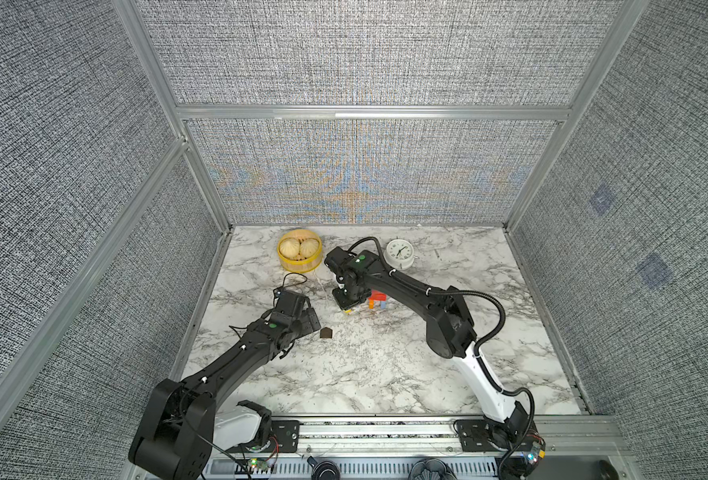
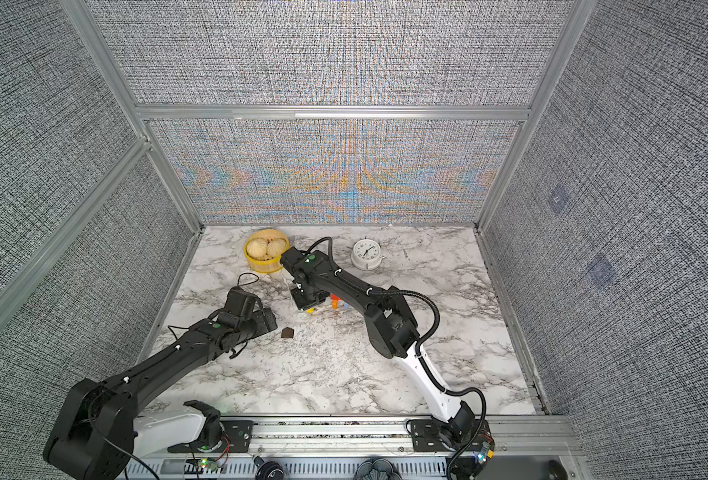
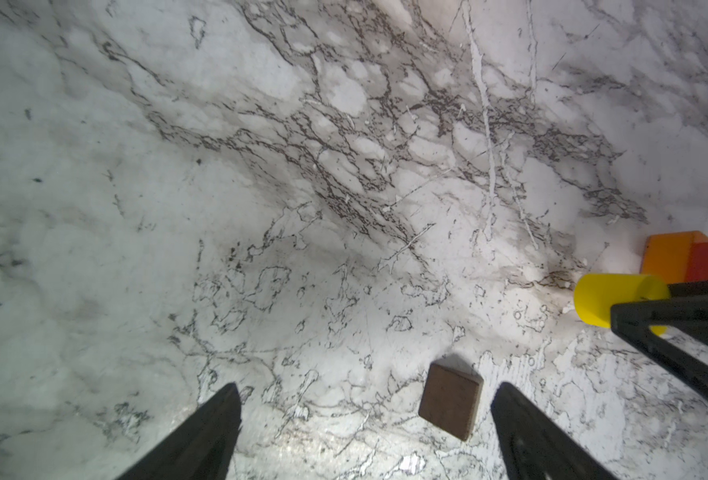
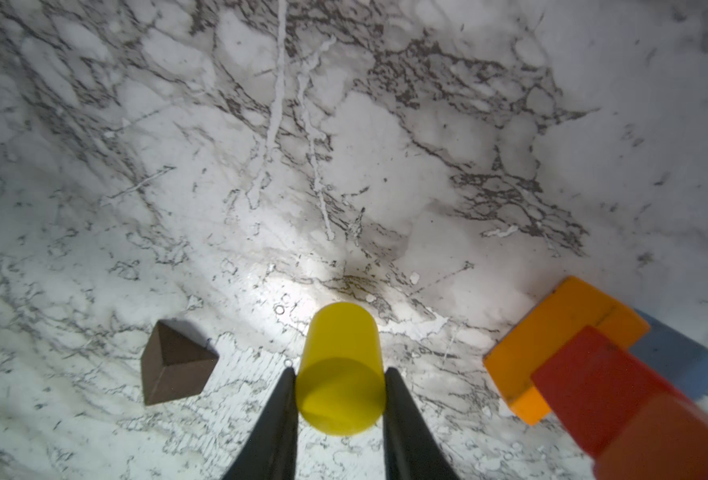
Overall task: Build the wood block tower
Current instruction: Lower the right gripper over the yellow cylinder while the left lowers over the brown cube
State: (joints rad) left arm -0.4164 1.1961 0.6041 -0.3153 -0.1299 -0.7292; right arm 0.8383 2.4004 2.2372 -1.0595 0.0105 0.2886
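My right gripper (image 4: 340,370) is shut on a yellow cylinder (image 4: 339,345), one finger pressed on each side, low over the marble table (image 1: 385,365). Close beside it stands the partial tower (image 1: 377,300): a red brick (image 4: 593,370) on an orange block (image 4: 560,332), with a light-blue block (image 4: 676,357) to the right of the orange one. In both top views the right arm hides most of the stack. A brown house-shaped block (image 3: 449,401) lies on the table between the fingers of my open left gripper (image 3: 367,386), nearer one finger and not touched. It also shows in a top view as the brown block (image 2: 287,332).
A yellow steamer basket (image 1: 300,266) with buns stands at the back left. A white alarm clock (image 1: 400,253) stands at the back, behind the right arm. Grey walls close in the table on three sides.
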